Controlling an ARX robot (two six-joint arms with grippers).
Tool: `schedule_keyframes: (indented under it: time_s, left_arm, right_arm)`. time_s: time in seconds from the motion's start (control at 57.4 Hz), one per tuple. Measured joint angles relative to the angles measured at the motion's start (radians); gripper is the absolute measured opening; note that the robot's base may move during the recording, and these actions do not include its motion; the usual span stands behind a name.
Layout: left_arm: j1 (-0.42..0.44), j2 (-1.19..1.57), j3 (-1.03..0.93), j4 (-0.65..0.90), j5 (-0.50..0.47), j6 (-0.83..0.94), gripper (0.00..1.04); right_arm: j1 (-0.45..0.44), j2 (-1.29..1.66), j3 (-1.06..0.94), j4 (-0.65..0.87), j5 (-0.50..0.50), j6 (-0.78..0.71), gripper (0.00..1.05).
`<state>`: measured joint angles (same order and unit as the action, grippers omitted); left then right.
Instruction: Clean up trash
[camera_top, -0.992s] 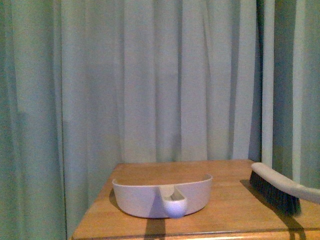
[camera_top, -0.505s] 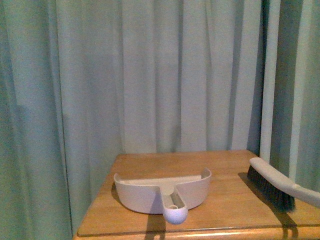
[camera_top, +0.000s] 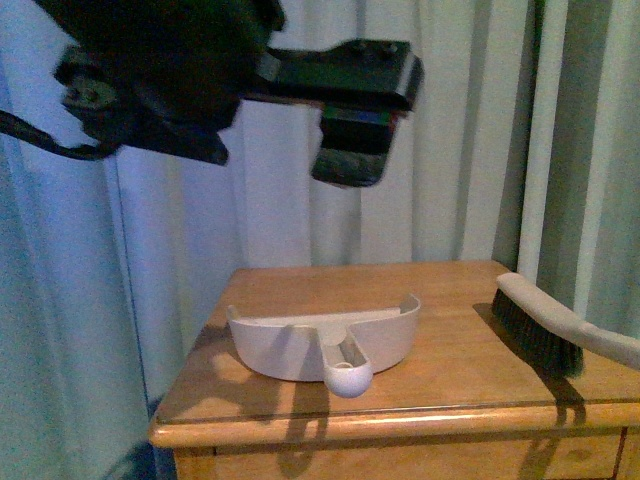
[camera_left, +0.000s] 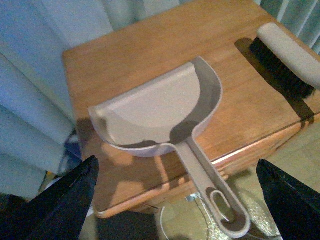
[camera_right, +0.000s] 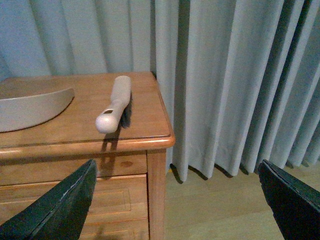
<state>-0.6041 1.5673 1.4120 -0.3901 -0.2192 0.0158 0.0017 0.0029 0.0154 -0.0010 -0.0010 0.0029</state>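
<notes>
The left arm has swung into the upper left of the front frame above the dustpan on the desk, left tool and right tool both spread empty, trash nowhere in view; approach under way, judged next: grasping the dustpan handle and brush.

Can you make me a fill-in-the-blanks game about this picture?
The dustpan is ____ inside. The brush has ____ bristles. Both lie on a table made of ____. The left hand and right hand are both ____.
Missing words: empty, black, wood, open.
</notes>
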Motion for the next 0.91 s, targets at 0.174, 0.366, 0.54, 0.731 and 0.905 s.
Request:
schedule_keyframes:
  time_s: [0.174, 0.366, 0.54, 0.731, 0.905]
  left_arm:
    - [-0.006, 0.138, 0.084, -0.034, -0.052, -0.109, 0.97]
    - [0.009, 0.2, 0.1, -0.063, -0.092, -0.205, 0.97]
    - [0.018, 0.233, 0.1, -0.069, -0.104, -0.265, 0.97]
    - [0.016, 0.273, 0.1, -0.069, -0.103, -0.299, 0.97]
    - [-0.005, 0.319, 0.108, -0.069, -0.103, -0.302, 0.97]
  right_arm:
    - [0.0, 0.0, 0.0, 0.0, 0.0, 0.0, 0.97]
    - [0.0, 0.0, 0.0, 0.0, 0.0, 0.0, 0.97]
    - [0.0, 0.0, 0.0, 0.0, 0.0, 0.0, 0.97]
    - [0.0, 0.0, 0.0, 0.0, 0.0, 0.0, 0.97]
    - [0.0, 0.0, 0.0, 0.0, 0.0, 0.0, 0.97]
